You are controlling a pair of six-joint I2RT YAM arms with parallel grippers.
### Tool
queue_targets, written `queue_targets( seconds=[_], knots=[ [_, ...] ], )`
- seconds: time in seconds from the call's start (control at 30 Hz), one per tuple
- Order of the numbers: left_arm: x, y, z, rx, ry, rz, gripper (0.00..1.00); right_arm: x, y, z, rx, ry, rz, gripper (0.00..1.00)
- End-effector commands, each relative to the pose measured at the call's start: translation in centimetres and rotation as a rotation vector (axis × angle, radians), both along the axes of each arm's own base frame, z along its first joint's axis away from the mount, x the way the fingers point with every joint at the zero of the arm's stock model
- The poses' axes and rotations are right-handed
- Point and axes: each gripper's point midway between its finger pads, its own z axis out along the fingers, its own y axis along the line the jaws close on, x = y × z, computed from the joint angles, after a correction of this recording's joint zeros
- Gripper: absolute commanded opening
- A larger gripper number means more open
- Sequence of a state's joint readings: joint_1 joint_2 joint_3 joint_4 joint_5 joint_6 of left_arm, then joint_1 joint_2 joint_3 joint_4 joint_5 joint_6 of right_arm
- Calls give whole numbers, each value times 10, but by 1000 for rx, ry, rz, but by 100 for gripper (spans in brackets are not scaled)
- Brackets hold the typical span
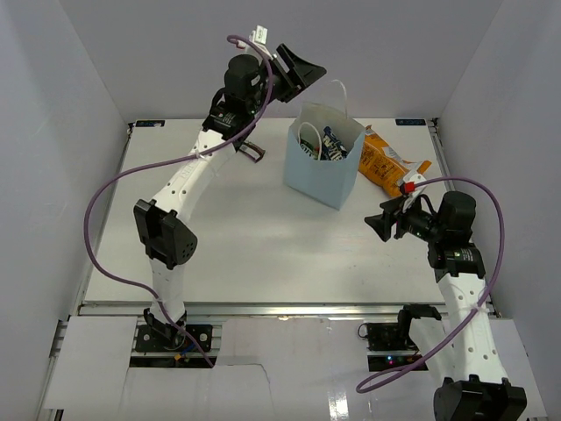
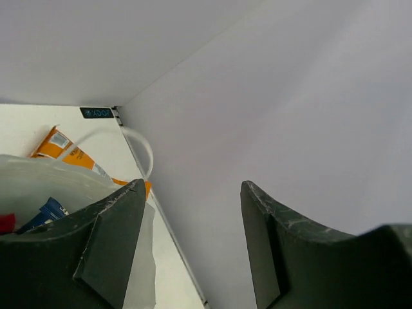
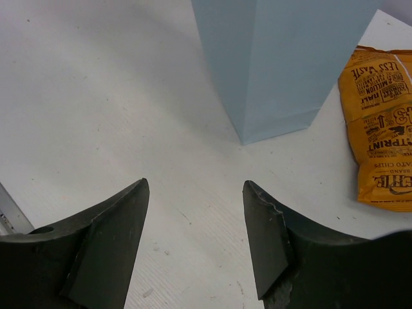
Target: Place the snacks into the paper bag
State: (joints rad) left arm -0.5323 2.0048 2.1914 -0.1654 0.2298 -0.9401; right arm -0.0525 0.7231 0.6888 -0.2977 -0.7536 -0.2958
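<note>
The light-blue paper bag (image 1: 317,175) stands upright at the table's back middle, its mouth open. A blue-white snack packet (image 1: 334,145) shows inside it. In the left wrist view the bag's white interior (image 2: 38,183) holds the blue packet (image 2: 46,210) and a bit of red (image 2: 4,223). The large orange bag (image 1: 386,162) lies flat on the table behind and right of the paper bag. My left gripper (image 1: 303,68) hangs high above the bag's back left rim, open and empty (image 2: 193,193). My right gripper (image 1: 383,224) hovers well above the table, right of the bag, open and empty (image 3: 196,187).
White enclosure walls close in the table at the back (image 1: 394,53) and on both sides. The back right corner (image 2: 116,111) is near the orange bag (image 3: 383,129). Two white cord handles loop out of the paper bag (image 3: 283,58).
</note>
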Motion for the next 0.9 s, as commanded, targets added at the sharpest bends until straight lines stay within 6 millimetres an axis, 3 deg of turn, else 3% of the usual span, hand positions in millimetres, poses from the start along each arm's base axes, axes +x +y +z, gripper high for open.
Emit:
queue_targets(
  seconds=[0.0,0.07,0.1,0.17,0.2,0.27,0.3,0.33,0.37,0.43,0.5,0.53,0.57,0.6,0.63,0.67,0.7,0.77,0.8,0.87],
  knots=[
    [-45,20,79,21,-240,-29,71,12,-11,14,-8,-46,-59,66],
    [-60,34,86,135,-357,-7,73,21,-19,14,-19,-26,-109,66],
    [-78,51,90,177,-392,18,76,26,-24,23,-25,-37,-136,66],
    [-94,74,81,299,-476,72,80,40,-37,20,-57,-5,-205,68],
    [-113,97,67,343,-475,126,84,47,-43,29,-76,-18,-231,71],
    [-131,121,44,429,-507,172,86,65,-55,19,-121,27,-270,72],
    [-133,128,-4,497,-449,167,87,71,-59,19,-137,34,-281,73],
    [-151,148,-29,549,-437,193,91,92,-67,4,-174,86,-293,73],
    [-162,159,-12,535,-479,223,91,96,-70,14,-179,62,-309,73],
    [-181,177,-59,598,-426,225,93,120,-78,11,-209,88,-330,74],
    [-192,185,-90,651,-409,213,93,136,-83,9,-224,103,-335,75],
    [-195,188,-123,693,-367,192,95,147,-83,-8,-235,155,-323,76],
    [-200,194,-128,702,-373,203,95,161,-84,5,-236,135,-321,78],
    [-202,196,-140,727,-364,196,95,171,-85,-15,-239,202,-303,81],
    [-204,198,-150,744,-353,188,95,179,-86,-18,-242,220,-300,81],
    [-207,200,-168,767,-331,174,95,196,-87,-2,-245,189,-300,82],
    [-209,202,-178,787,-324,163,95,209,-88,-23,-252,247,-286,82],
    [-210,210,-208,834,-276,172,95,224,-91,-31,-266,282,-284,83],
    [-213,208,-209,826,-270,159,95,242,-92,-36,-267,288,-275,83],
    [-218,199,-207,798,-294,106,95,256,-90,-46,-275,308,-266,83]
  ],
)
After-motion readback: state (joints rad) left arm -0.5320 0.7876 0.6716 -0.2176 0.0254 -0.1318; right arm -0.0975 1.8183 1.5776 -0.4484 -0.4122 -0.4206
